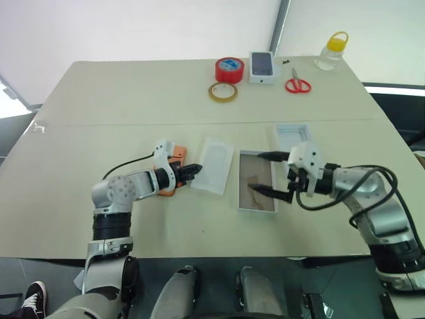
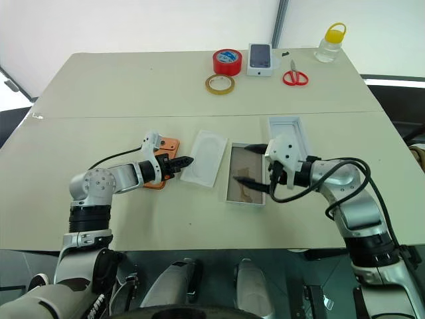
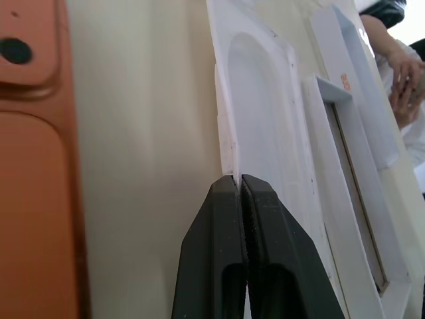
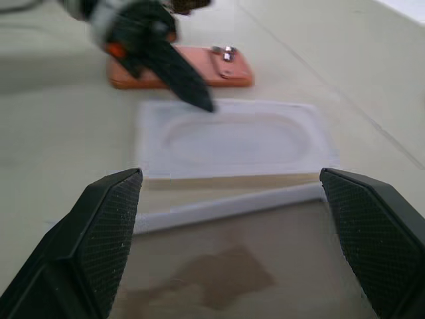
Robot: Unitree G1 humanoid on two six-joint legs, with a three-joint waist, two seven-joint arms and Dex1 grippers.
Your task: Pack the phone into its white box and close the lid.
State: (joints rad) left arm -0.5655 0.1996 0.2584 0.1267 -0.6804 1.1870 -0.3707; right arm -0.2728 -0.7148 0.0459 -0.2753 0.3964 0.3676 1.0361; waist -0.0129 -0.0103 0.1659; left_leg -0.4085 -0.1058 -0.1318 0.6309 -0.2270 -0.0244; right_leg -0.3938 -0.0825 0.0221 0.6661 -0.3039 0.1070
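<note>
**Left gripper pinches the insert's edge beside the open box**

Beige tabletop (image 1: 133, 100) carries everything in the scene. On it, the left gripper (image 3: 239, 183) has its two black fingers pressed together on the near edge of the flat white insert (image 1: 214, 165), the thin card caught between the tips. The phone (image 2: 159, 174) lies back-up just beside that gripper, on the side away from the insert, its camera cluster showing. The right gripper (image 1: 271, 174) hangs with its fingers spread wide over the white box (image 2: 247, 182), one finger toward each end of the tray, holding nothing; the box's brownish floor is bare. The lid (image 2: 291, 131) lies open side up just past the box's far right corner. Along the far edge sit a red tape roll (image 1: 230, 69), a tan tape roll (image 1: 223, 92), a printed phone box (image 1: 262, 67), red scissors (image 1: 298, 84) and a yellow-capped bottle (image 1: 331, 52).
</note>
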